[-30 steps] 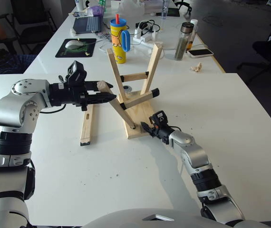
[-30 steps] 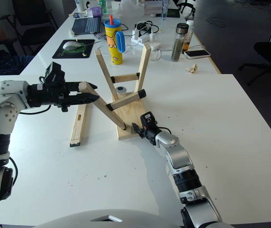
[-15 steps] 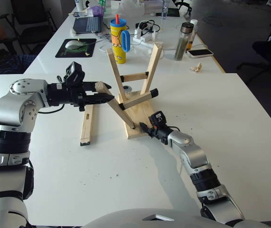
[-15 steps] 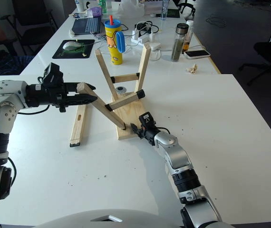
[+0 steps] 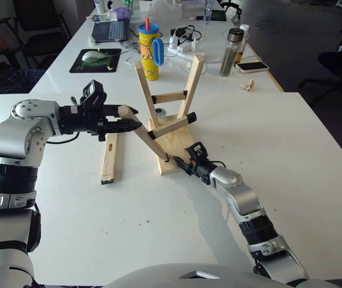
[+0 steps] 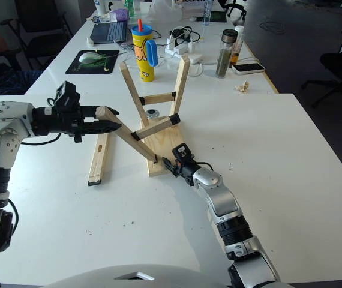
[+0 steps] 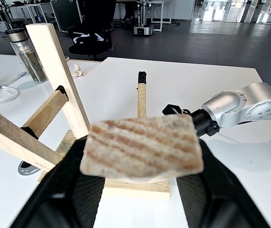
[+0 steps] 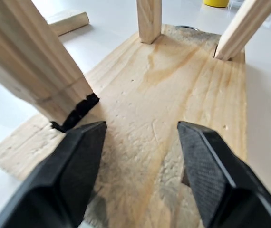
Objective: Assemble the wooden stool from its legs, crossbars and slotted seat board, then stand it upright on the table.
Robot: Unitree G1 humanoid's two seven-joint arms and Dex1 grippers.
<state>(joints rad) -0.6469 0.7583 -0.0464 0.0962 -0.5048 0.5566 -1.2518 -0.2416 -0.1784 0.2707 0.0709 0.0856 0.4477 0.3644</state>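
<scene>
Step in hand, by the look of it: third leg (image 5: 149, 138) being seated in slot of seat board (image 5: 182, 138). Board laid flat on table (image 5: 315, 150), two legs (image 5: 142, 90) stuck up from it, crossbar (image 5: 170, 96) between them.

Third leg's top end clamped in left gripper (image 5: 130, 122). Right gripper (image 5: 185, 163) half open over board's near end, nothing held.

Next move prob calls for leg to be tipped upright and pushed home while board is pinned. Fourth leg (image 5: 110, 157) lying beside.

Containers:
- yellow cup (image 5: 150, 53): straw (image 5: 148, 23) poking out, contents hidden
- bottle (image 5: 232, 51): something dark inside
</scene>
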